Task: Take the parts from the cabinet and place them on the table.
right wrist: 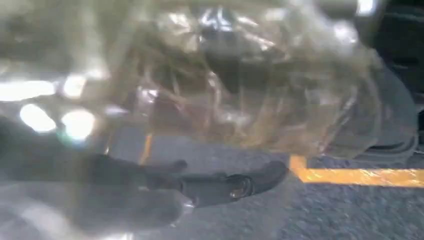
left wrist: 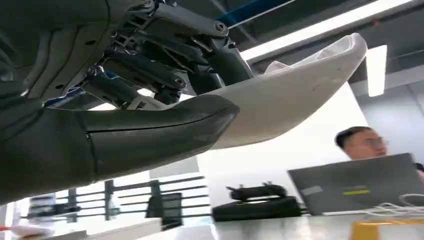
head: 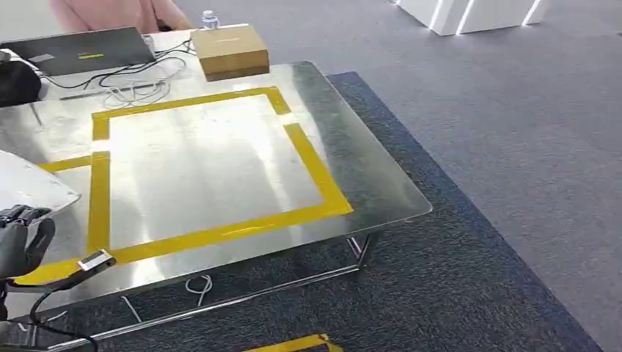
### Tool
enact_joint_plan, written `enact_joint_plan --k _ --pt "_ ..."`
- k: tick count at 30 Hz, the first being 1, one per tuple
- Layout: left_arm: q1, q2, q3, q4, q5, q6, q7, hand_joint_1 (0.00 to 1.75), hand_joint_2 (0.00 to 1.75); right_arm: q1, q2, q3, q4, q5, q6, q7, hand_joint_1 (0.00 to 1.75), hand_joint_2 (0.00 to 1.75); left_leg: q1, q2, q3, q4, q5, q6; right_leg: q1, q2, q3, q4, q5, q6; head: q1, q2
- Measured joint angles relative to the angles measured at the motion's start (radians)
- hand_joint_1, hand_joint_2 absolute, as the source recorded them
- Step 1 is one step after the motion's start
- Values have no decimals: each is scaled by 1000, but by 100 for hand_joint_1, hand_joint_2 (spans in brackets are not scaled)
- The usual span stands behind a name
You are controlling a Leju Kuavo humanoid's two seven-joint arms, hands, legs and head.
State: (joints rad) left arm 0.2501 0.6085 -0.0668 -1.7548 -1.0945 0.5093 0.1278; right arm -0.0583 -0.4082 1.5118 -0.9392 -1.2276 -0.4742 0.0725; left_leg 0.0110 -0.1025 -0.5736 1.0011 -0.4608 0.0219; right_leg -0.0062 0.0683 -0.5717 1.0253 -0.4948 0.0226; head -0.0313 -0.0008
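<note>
My left hand (head: 22,246) is at the table's near left corner and grips a white curved shell part (head: 33,183) that juts over the steel table (head: 367,191). In the left wrist view the thick thumb of my left hand (left wrist: 150,125) lies under the white part (left wrist: 290,100) and the dark fingers press on it from the other side. In the blurred right wrist view my right hand (right wrist: 150,195) holds a part wrapped in crinkled clear plastic (right wrist: 240,85) above the carpet; its dark fingers (right wrist: 225,185) show through the film.
A yellow tape square (head: 220,231) marks the tabletop. At the far end stand a cardboard box (head: 229,51), a laptop (head: 81,50), loose cables (head: 136,88) and a bottle (head: 210,20), with a person (head: 110,13) behind. Yellow tape (right wrist: 360,176) lines the carpet.
</note>
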Motion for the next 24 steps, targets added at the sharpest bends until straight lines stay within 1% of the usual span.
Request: enact_joint_plan --k 1,2,4,5,6,7,8,9,10,11,12,13,14,15,16,17,19,20,21,22,23,24 --pt "-4 0 0 1 0 0 0 175 175 1 0 -1 1 1 0 0 0 0 -8 -11 -7 8 -3 -7 -9 28 14 -27 -10 -4 -2 0" --pt "-5 0 0 2 0 -1 0 175 175 1 0 -1 2 3 3 -3 0 0 0 -22 -13 6 2 -13 -4 16 21 -21 -12 -4 -2 0" --pt "-4 3 0 2 0 -3 0 175 175 0 0 -2 3 7 6 3 0 0 7 -47 -17 2 7 -29 3 -5 22 -21 -13 -14 -1 0" --pt "-4 8 0 2 0 -3 -1 175 175 0 1 -3 3 10 8 11 0 0 5 -55 -18 2 6 -35 -5 -20 28 -30 -9 -22 0 0" --pt "-1 7 -1 2 0 -3 -2 175 175 -3 2 -3 3 11 9 20 0 0 3 1 -21 17 -8 -39 -5 -34 31 -35 -6 -28 -3 0" --pt "-7 13 0 2 0 -4 -2 175 175 -3 2 -4 3 11 10 22 0 0 0 56 -46 68 -44 -45 -4 -48 32 -35 -9 -33 -10 0" --pt "-13 13 -1 3 0 -4 -2 175 175 -2 2 -4 3 11 11 22 0 0 2 79 -81 141 -84 -50 -2 -62 33 -35 -11 -36 -12 0" --pt "-12 12 -1 3 0 -5 -2 175 175 0 2 -4 3 11 11 22 0 0 4 90 -121 223 -120 -54 -1 -77 34 -35 -13 -39 -11 0" --pt "-9 11 -3 3 0 -6 -2 175 175 2 2 -4 4 11 11 22 0 0 5 92 -156 293 -144 -56 1 -93 33 -34 -15 -40 -12 0" --pt "-8 11 -3 5 0 -6 -2 175 175 3 2 -3 4 11 11 22 0 0 6 92 -166 311 -139 -57 1 -107 35 -34 -17 -40 -12 0" --pt "-8 11 -3 5 0 -6 -2 175 175 4 2 -3 4 11 11 25 0 0 7 94 -149 284 -108 -57 2 -123 37 -34 -19 -39 -11 0" --pt "-8 11 -3 5 0 -6 -2 175 175 3 2 -3 4 11 11 26 0 0 6 99 -114 217 -66 -54 3 -135 42 -34 -22 -37 -12 0" --pt "-8 12 -3 5 0 -5 -2 175 175 2 2 -3 4 11 11 26 0 0 5 114 -60 120 -20 -50 4 -149 48 -34 -27 -35 -12 0" --pt "-8 13 -2 5 0 -5 -2 175 175 2 2 -3 4 12 11 26 0 0 1 157 -8 29 9 -43 6 -161 56 -34 -31 -31 -12 0" --pt "-10 14 -2 5 0 -5 -2 175 175 1 2 -4 4 13 11 26 0 0 -13 194 3 8 -11 -32 16 -171 58 -32 -37 -24 -11 0" --pt "-10 14 -2 5 -1 -5 -2 175 175 0 2 -4 4 14 12 26 0 0 -11 173 -2 7 -7 -26 16 -181 60 -32 -39 -20 -9 0" --pt "-7 14 -3 5 -4 -6 -2 175 175 -2 2 -5 5 16 12 26 0 0 -13 150 -5 8 -8 -20 14 -204 67 -37 -43 -12 -9 0" --pt "-7 14 -3 5 -5 -6 -2 175 175 -3 2 -5 5 18 14 27 0 0 -10 135 -4 3 -5 -13 16 -217 73 -38 -47 -5 -10 0" --pt "-5 15 -3 5 -6 -6 -2 175 175 -4 2 -9 5 18 14 31 0 0 -2 126 1 -4 0 -7 10 -186 64 -27 -58 3 -10 0" --pt "-10 15 -3 5 -6 -6 -2 175 175 -4 2 -11 5 21 15 36 0 0 0 115 1 -4 1 -2 7 -124 46 16 -87 5 -4 0" --pt "-12 16 -4 5 -6 -6 -2 175 175 -3 2 -13 5 23 16 34 0 0 0 106 -1 -4 1 3 4 -89 9 91 -126 8 1 0" --pt "-11 15 -6 5 -6 -7 -2 175 175 -1 2 -14 5 26 16 32 0 0 0 94 -3 -4 1 5 3 -73 -42 190 -168 10 1 0"
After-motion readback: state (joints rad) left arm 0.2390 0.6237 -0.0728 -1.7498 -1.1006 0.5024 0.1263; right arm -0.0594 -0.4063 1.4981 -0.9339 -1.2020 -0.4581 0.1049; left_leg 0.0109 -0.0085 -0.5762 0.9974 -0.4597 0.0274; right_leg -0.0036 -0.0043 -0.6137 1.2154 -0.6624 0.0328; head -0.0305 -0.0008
